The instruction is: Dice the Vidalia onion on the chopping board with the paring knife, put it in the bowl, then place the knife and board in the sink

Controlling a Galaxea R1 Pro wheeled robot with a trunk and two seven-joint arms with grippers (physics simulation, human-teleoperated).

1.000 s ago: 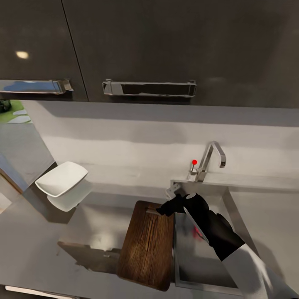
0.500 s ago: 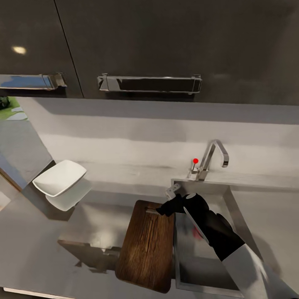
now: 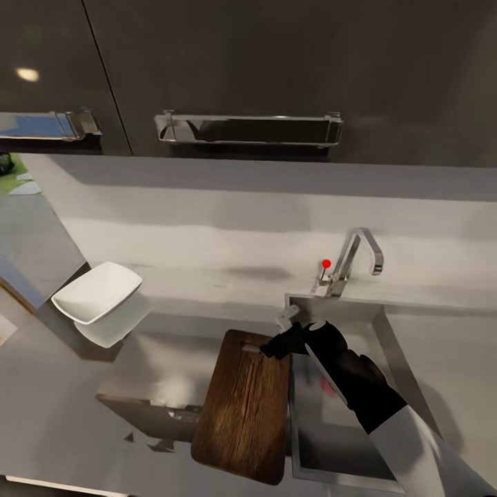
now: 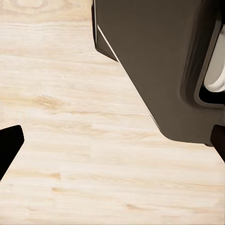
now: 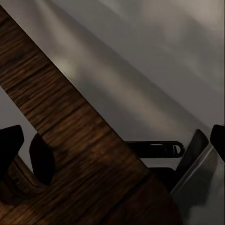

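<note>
The chopping board [image 3: 243, 414] has the outstretched right gripper [image 3: 276, 347] open at its far end.

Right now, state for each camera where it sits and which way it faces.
Head view: on the head, facing forward and down at the countertop, bowl, chopping board and sink; right gripper at the board's far end.
Left wrist view: on the left arm, facing a pale wooden floor; dark fingertips show.
Right wrist view: on the right arm, facing the board's handle slot; fingertips show.
Head and right wrist views share the board.
</note>
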